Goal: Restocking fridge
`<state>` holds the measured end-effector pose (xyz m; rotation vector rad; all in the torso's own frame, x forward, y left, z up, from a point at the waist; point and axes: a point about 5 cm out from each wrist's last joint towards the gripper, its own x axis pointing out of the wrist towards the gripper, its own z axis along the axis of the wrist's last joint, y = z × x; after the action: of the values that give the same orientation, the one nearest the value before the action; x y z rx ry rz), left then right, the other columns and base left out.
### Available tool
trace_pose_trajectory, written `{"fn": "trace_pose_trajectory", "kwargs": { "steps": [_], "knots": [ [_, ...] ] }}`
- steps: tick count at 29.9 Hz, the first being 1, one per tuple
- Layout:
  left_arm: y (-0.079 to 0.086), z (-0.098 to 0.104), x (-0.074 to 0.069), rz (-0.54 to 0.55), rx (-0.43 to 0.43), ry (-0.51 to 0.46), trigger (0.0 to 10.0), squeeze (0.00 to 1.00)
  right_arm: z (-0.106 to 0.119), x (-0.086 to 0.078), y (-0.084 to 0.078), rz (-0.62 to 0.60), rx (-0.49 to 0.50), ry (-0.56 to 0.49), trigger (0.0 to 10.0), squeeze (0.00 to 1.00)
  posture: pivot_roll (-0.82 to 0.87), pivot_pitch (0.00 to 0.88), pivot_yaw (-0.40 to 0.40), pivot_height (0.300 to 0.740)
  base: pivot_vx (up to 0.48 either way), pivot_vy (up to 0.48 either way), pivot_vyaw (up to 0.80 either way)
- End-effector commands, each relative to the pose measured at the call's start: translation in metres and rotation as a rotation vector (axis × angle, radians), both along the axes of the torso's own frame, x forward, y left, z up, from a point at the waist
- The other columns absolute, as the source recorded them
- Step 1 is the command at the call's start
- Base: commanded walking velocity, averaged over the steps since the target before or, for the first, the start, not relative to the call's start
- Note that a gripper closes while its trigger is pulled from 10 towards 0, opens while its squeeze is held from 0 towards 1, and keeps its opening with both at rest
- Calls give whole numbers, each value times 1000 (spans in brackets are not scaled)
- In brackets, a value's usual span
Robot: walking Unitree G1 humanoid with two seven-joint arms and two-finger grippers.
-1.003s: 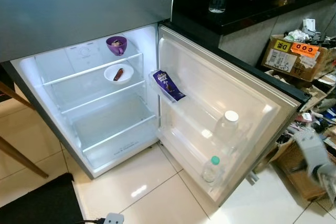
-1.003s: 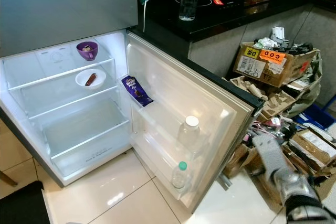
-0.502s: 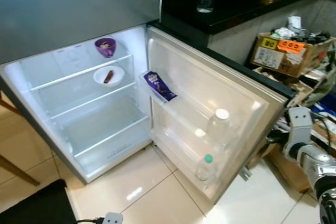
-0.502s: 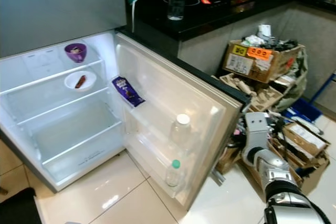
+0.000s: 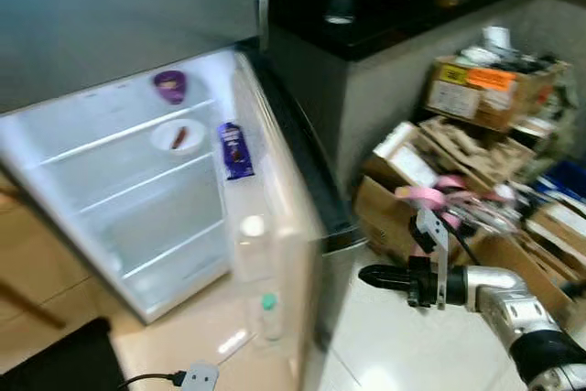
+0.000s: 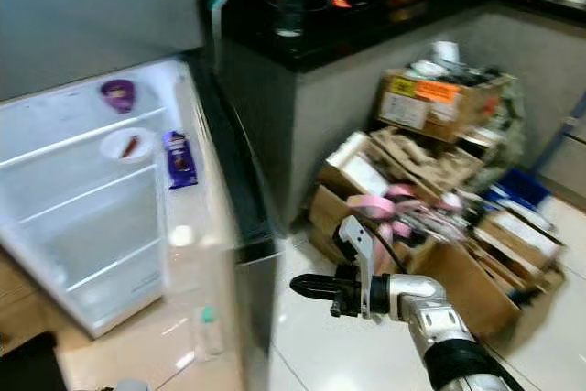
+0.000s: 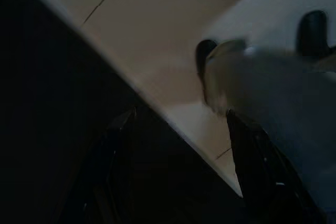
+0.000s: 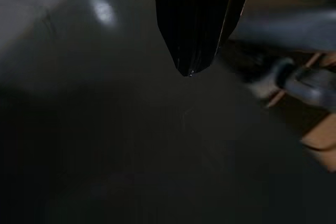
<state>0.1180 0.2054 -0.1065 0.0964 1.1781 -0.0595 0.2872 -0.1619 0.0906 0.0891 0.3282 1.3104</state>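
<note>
Your right gripper (image 6: 307,287) is held out low in front of you, its two black fingers pressed together into a single point with nothing between them. It points toward the outer face of the fridge door (image 6: 245,217) and sits near it; whether the tip touches cannot be told. The wrist view shows that same closed tip over a dark, smooth surface.

The door stands partly swung, edge-on to you and blurred. The fridge (image 5: 110,190) is lit inside. A purple cup (image 5: 169,85) stands on the top shelf, a white dish (image 5: 178,137) with something brown on the shelf below. In the door racks sit a purple snack packet (image 5: 235,149), a white-capped bottle (image 5: 252,244) and, lower, a green-capped bottle (image 5: 269,314).

My read: the door is the thing in hand. It is a stiff, broad slab on hinges — heavy with its load and glossy, so a pointed tip may skid. Press flat near the free edge, away from the hinge, and go gently; the bottles could rattle.

Your left gripper (image 7: 181,150) hangs in shadow, fingers spread apart and empty. Cardboard boxes (image 5: 494,98) crowd the floor at your right.
</note>
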Motion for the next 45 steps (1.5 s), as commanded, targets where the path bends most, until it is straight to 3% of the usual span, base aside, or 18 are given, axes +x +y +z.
{"fn": "trace_pose_trajectory", "kwargs": {
  "steps": [1,3,5,6,7,9,13,17,21,23,26,31,32,37,38,40,41,45],
  "knots": [
    [0,-1,-3,-6,1,15,10000,0,7,-4,16,45,66,-24,10000,0,-48,53,-25,740,0,0,0],
    [0,-1,-3,-5,1,16,10000,0,7,1,19,5,75,-42,10000,0,-48,53,-25,740,0,0,0],
    [-1,-1,-4,-4,0,17,10000,0,-1,12,11,-130,8,-82,10000,0,-47,54,-27,740,0,0,0],
    [-1,-1,-4,-4,0,17,10000,0,-1,12,11,-130,8,-82,10000,0,-47,54,-27,740,0,0,0],
    [-2,-2,-4,-5,-2,18,10000,0,-7,17,2,-239,-61,-109,10000,0,-47,55,-27,740,0,0,0],
    [-2,-2,-4,-5,-2,18,10000,0,-10,20,-3,-293,-87,-107,10000,0,-50,56,-30,740,0,0,0],
    [-2,-2,-4,-5,-2,19,10000,0,-24,30,-25,-589,-237,-120,10000,0,-52,55,-30,740,0,0,0],
    [-3,-2,-5,-8,-4,21,10000,0,-43,23,-45,-832,-220,-25,10000,0,-53,55,-30,740,0,0,0],
    [-3,-2,-5,-9,-5,21,10000,0,-50,18,-49,-872,-190,12,10000,0,-52,55,-27,740,0,0,0],
    [-3,-2,-5,-10,-5,21,10000,0,-65,9,-54,-924,-223,73,10000,0,-52,54,-23,740,0,0,800],
    [-3,-2,-4,-12,-4,19,10000,0,-93,-13,-66,-988,-360,165,10000,0,-49,53,-25,740,0,0,769],
    [-3,-2,-3,-11,-3,17,10000,0,-115,-37,-74,-1035,-445,259,10000,0,-47,51,-24,740,0,0,763],
    [-3,-1,-3,-12,-3,17,10000,0,-127,-54,-80,-1065,-492,319,10000,0,-48,52,-23,740,0,0,763],
    [-3,-2,-4,-13,-3,18,10000,0,-136,-69,-87,-1101,-535,368,10000,0,-48,52,-23,740,0,0,758],
    [-3,-2,-4,-16,-4,20,10000,0,-145,-87,-97,-1154,-581,425,10000,0,-50,53,-21,740,0,0,756],
    [-3,-2,-4,-17,-4,21,10000,0,-147,-92,-100,-1171,-594,442,10000,0,-50,53,-21,740,0,0,756],
    [-3,-2,-4,-18,-5,20,10000,0,-153,-108,-108,-1218,-625,496,10000,0,-49,52,-23,740,0,0,756],
    [-4,-2,-3,-20,-7,19,10000,0,-159,-125,-116,-1257,-667,547,10000,0,-49,52,-23,740,0,0,756]
  ]
}}
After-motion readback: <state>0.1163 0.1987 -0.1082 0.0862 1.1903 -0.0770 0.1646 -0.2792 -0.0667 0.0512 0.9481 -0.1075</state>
